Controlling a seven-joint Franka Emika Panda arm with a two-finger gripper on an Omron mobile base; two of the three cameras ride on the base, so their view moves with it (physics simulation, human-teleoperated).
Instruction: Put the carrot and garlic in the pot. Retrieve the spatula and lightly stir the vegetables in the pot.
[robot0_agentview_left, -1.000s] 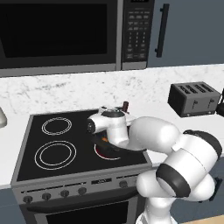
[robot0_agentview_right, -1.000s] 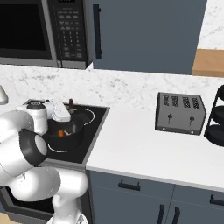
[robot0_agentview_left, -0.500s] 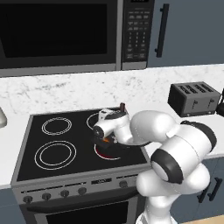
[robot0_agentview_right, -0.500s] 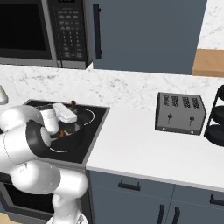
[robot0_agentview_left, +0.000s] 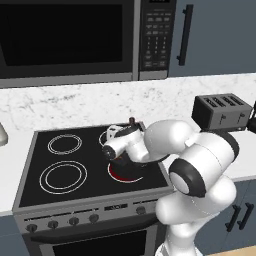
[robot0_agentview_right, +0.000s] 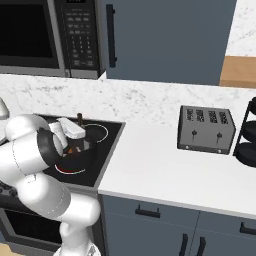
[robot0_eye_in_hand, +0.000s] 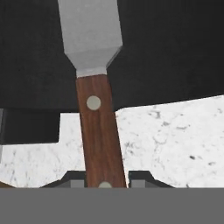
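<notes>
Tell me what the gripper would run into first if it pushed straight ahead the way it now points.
The gripper is shut on the spatula, which juts ahead of it. Going straight on, the blade would probably lead into the dark surface beyond, likely the pot; depth is unclear.

I can read no text, label, brand or number anywhere. The microwave's keypad carries rows of small pale marks beside its door, and they are too fine and blurred for me to make out a single character. The same panel from my other side gives me only faint smudges. The stove's knobs bear no sign I can read, and the toaster shows plain grey metal.
</notes>
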